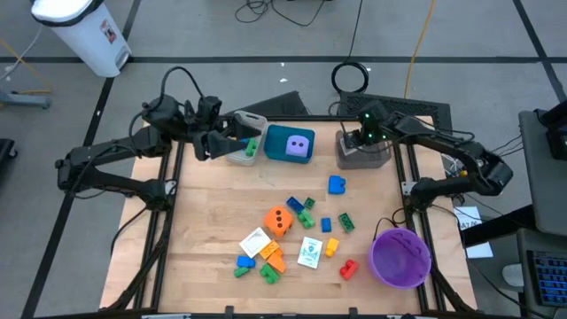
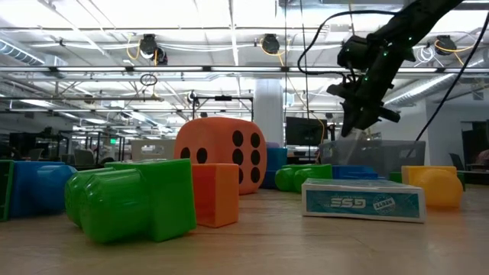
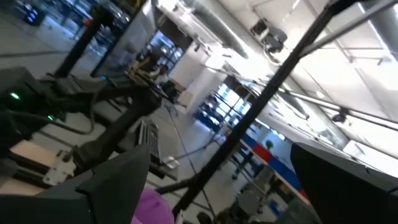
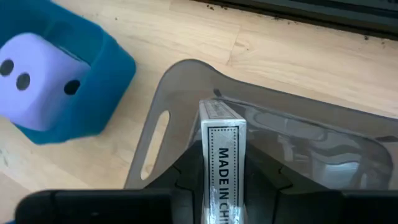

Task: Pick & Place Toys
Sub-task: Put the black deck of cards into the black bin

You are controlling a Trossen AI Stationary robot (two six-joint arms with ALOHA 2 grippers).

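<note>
The left gripper (image 1: 232, 135) hangs with its fingers spread wide and nothing between them, over the near end of a light grey tray (image 1: 245, 140) at the far left of the wooden table (image 1: 204, 230); a green brick (image 1: 252, 149) lies in that tray. Just right of it, a teal tray (image 1: 288, 133) holds the purple die (image 1: 299, 148), which sits inside with its dotted faces showing. Farther right, the right gripper (image 1: 364, 137) is poised over a dark grey tray (image 1: 361, 158), its fingers clamped on the narrow edge of a white card box (image 4: 221, 163) held upright, lettering on the edge facing the wrist camera; the box's lower part is within the tray's walls.

Toward the middle of the table, a blue brick (image 1: 337, 184) lies alone, just in front of the dark grey tray. Nearer the front edge the remaining toys are scattered: the orange die (image 1: 279, 221), a cluster of green and blue bricks (image 1: 306, 210) beside it, a white picture card (image 1: 254, 243) to its left, another card (image 1: 310, 252) to its right, yellow (image 1: 332, 246) and red (image 1: 349, 268) bricks beyond that. At the front right stands the round purple bowl (image 1: 400, 258), well apart from the trays.
</note>
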